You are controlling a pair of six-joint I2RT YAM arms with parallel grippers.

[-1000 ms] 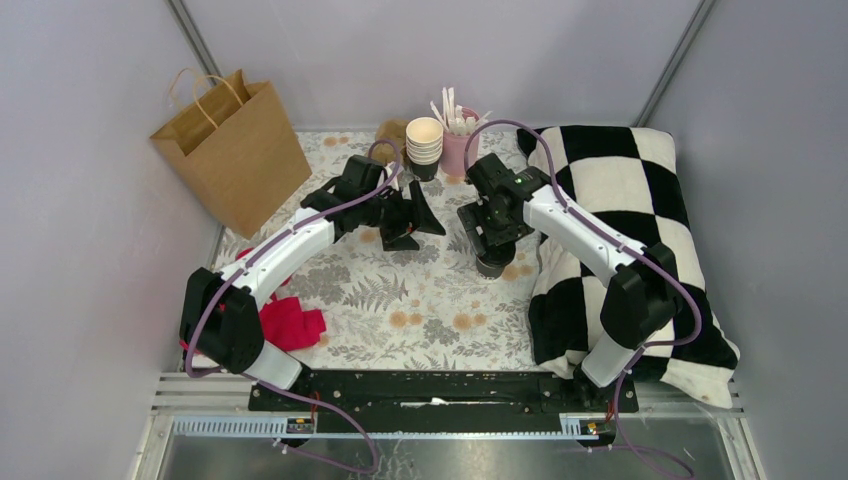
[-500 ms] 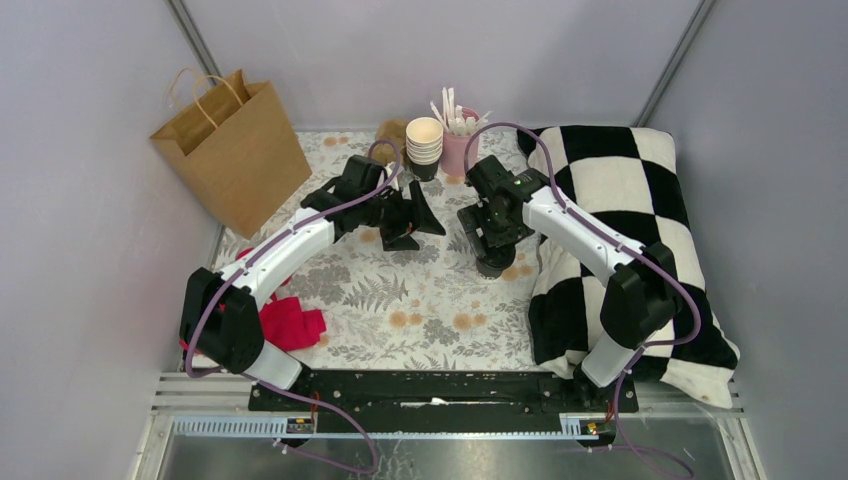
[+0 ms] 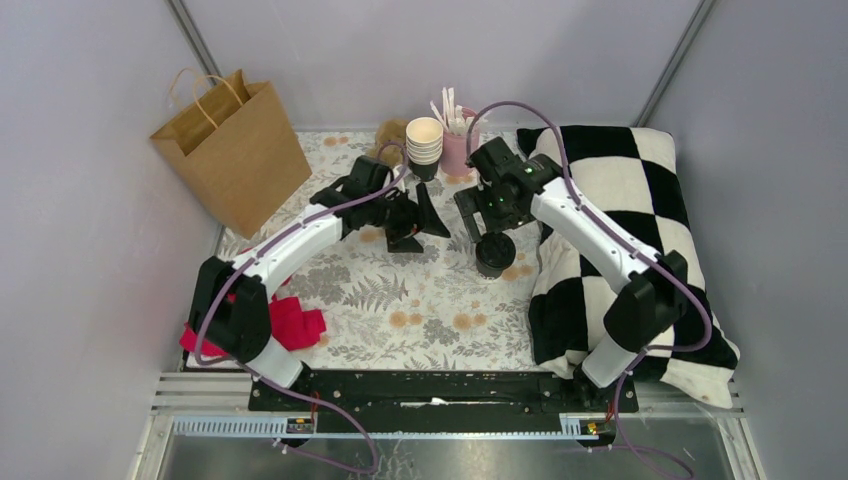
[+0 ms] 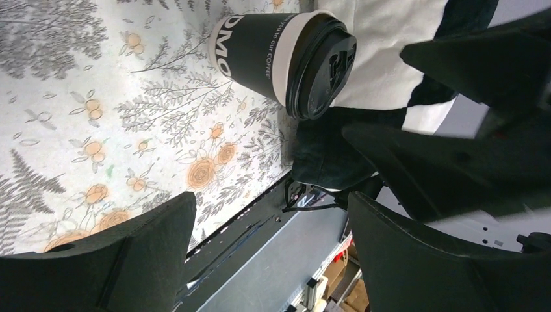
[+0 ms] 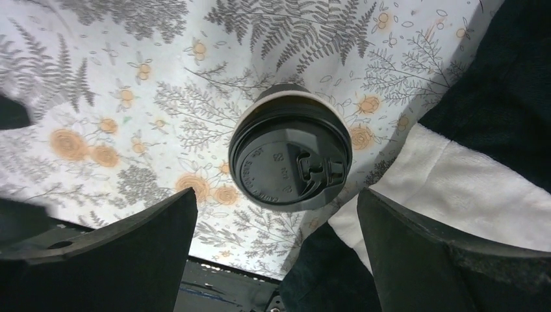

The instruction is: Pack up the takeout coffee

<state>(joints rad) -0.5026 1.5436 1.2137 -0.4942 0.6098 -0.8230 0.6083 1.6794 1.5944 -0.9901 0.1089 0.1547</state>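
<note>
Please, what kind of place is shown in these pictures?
Probably a staged robot test booth, not a real café. Plain grey wall panels surround a floral cloth, and takeout props are set out: a paper bag, a lidded coffee cup, and a stack of empty cups.

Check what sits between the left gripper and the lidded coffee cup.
Nothing but bare floral tablecloth lies between the left gripper and the lidded coffee cup. The top view shows it, and the left wrist view agrees.
</note>
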